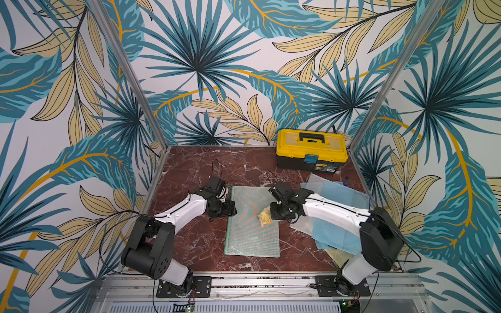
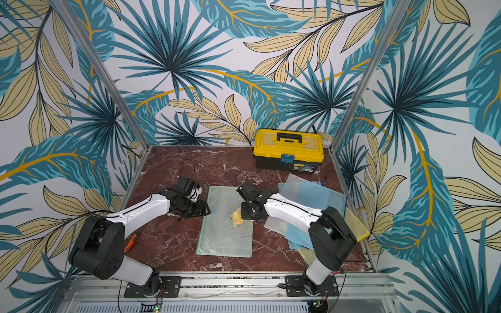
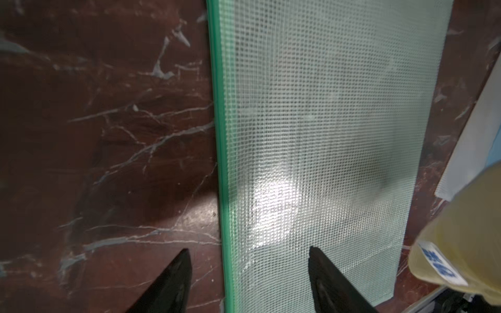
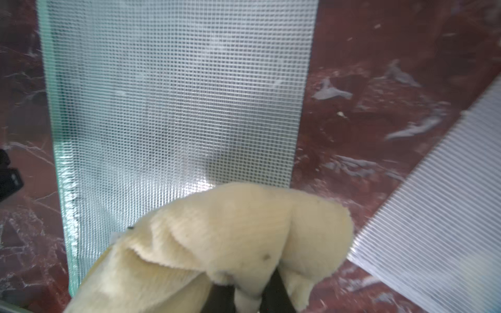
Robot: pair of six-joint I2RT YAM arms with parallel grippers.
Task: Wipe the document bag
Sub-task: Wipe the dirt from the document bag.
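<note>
Centrally, a green-edged mesh document bag (image 1: 252, 219) lies flat on a dark red marble table (image 1: 195, 244), its long sides running away from the robot. Well to the left of the bag's near half, an orange-handled screwdriver (image 2: 131, 241) lies beside the left arm.

At the left edge of the bag's far half is the left gripper (image 3: 248, 253). Its jaws are partway open and hold nothing. One fingertip is over the table and one over the mesh, with the green zip edge between them.

Over the right side of that far half, the right gripper (image 4: 246, 295) is clamped on a bunched pale yellow cloth (image 4: 230, 230), which hangs over the mesh.

Just right of the bag, a loose pile of blue and clear bags (image 1: 333, 206) lies partly under the right arm. Beyond the bag's far right corner, a yellow and black toolbox (image 1: 311, 149) stands closed against the wall.
</note>
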